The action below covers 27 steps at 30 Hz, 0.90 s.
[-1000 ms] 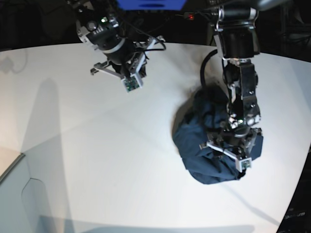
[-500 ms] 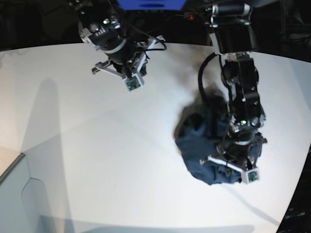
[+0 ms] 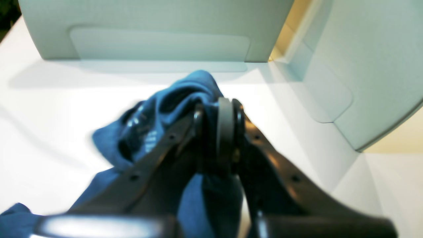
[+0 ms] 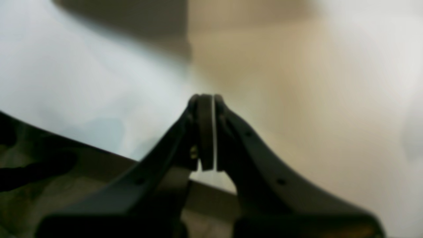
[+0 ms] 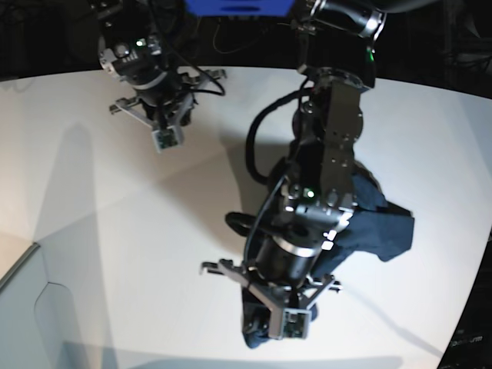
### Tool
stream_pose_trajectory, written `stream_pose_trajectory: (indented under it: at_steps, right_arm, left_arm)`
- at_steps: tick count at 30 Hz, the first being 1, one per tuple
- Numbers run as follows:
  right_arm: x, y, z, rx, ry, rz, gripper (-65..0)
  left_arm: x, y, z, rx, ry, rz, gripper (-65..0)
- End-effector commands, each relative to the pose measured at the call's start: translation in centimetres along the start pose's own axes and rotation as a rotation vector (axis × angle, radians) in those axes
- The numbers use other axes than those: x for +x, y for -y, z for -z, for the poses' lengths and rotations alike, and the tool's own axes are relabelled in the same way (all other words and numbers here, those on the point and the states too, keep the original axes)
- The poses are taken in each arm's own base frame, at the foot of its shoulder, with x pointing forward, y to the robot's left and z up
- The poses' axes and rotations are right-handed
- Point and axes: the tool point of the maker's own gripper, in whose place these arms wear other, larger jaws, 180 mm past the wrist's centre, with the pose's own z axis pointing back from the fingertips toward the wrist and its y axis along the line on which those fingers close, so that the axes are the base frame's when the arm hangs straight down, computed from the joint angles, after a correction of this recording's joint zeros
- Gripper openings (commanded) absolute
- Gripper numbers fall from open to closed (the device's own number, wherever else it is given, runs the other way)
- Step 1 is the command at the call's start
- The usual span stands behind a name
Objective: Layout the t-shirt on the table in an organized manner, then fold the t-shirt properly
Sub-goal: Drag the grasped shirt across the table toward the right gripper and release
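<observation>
Showing one dark blue t-shirt (image 5: 377, 223), one white bench (image 5: 115, 231) and two arms. Hanging from the left claw over the bench's middle and right side in the base view, partly hidden under the left arm, one end trailing toward the near edge. Pinching a fold of blue cloth (image 3: 172, 109): the left claw (image 3: 218, 115), pads pressed together on fabric that is draping down between its black fingers (image 3: 281, 172). Hovering over the far left of the bench, well apart from the shirt: the right claw (image 4: 206, 132), pressed together on nothing. Judging the shirt as light, soft and limp, sagging and creasing wherever unsupported, not fragile. Suggesting hold points at hem corners or shoulder seams, one per claw, for spreading flat; seams not being distinguishable in this crumple.
</observation>
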Motion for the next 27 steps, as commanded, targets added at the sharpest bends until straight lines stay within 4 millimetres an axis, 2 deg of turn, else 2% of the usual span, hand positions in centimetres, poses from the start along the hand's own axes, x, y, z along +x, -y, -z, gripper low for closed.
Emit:
stream_pose_trajectory:
  at_steps: [1,5,11,14,16,18,21,24,27]
  right_arm:
    - [1.2,0.4,-0.2,-0.008,0.043,0.006,-65.0]
    - [0.6,3.6,-0.5,-0.09,0.031,0.046,-65.0]
    - [-0.1,11.2,-1.9,-0.284,0.031,0.138,-65.0]
    - [-0.7,14.3,-2.9,-0.367,0.031,0.181,-65.0]
    - [-0.9,15.7,-3.5,-0.405,0.032,0.2,-65.0]
    - [-1.3,16.8,-4.0,-0.437,0.031,0.223,-65.0]
    - [-2.0,18.0,-4.7,-0.482,0.03,0.283,-64.8]
    - [-1.9,18.6,-4.9,-0.506,0.046,0.332,-55.8]
    - [-1.8,18.6,-4.9,-0.509,0.05,0.344,-43.5]
  left_arm:
    - [2.0,0.6,0.1,-0.015,0.067,-0.002,-64.9]
    - [1.5,2.6,-0.1,-0.064,0.056,0.006,-64.9]
    - [-1.8,6.3,-1.4,-0.153,-0.017,0.013,-64.7]
    - [-2.5,9.2,-2.0,-0.226,-0.035,0.033,-63.3]
    - [-3.4,11.0,-2.7,-0.27,-0.057,0.039,-57.6]
    - [-4.3,12.6,-3.5,-0.308,-0.072,0.048,-47.2]
    - [-5.4,13.6,-4.3,-0.333,-0.101,0.042,-33.8]
    - [-5.9,13.6,-4.8,-0.339,-0.107,0.042,-24.6]
    - [-7.4,12.0,-5.6,-0.314,-0.14,0.063,-17.5]
